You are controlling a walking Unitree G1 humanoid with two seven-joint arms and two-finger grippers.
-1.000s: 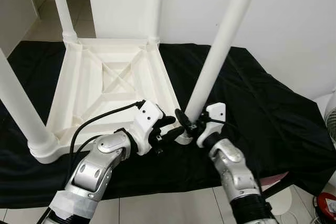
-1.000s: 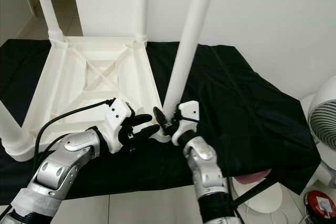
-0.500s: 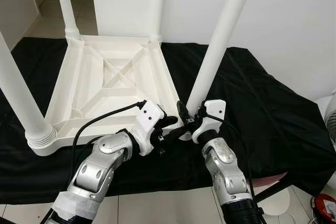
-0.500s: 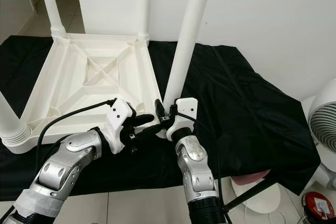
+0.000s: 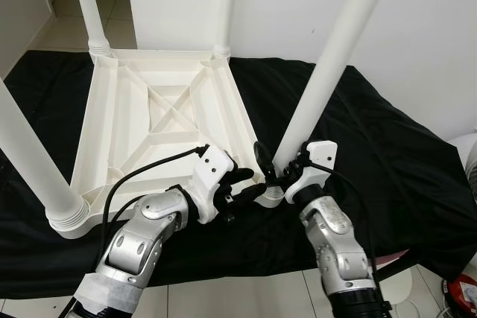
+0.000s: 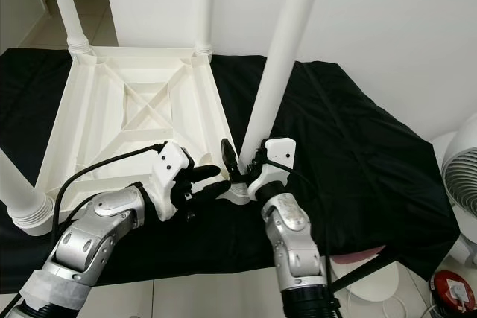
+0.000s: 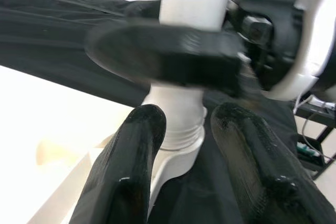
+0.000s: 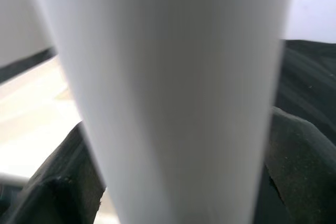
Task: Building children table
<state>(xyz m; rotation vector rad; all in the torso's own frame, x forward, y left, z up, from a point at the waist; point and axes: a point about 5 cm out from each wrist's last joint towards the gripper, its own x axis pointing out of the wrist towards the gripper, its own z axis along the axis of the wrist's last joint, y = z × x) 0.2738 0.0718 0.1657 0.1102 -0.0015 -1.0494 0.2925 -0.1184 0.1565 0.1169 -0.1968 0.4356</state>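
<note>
A white children's table (image 5: 160, 109) lies upside down on a black cloth (image 5: 387, 154), with three legs standing up at its other corners. At the near right corner a fourth white leg (image 5: 328, 87) leans to the right, its threaded foot at the corner socket (image 5: 267, 195). My right gripper (image 5: 272, 173) is shut on this leg just above the foot; the leg (image 8: 168, 98) sits between its fingers (image 8: 52, 192) in the right wrist view. My left gripper (image 5: 250, 188) is open beside the socket, its fingers (image 7: 131, 156) either side of the leg's foot (image 7: 181, 124).
A white wall stands behind the table. A white fan (image 6: 458, 176) is at the right edge, with a red object (image 6: 451, 288) and a white round base (image 6: 373, 281) on the tiled floor below. The front left leg (image 5: 33, 161) rises close to my left arm.
The held leg now leans a little more to the right, and my right gripper has shifted right with it. My left gripper stays by the socket.
</note>
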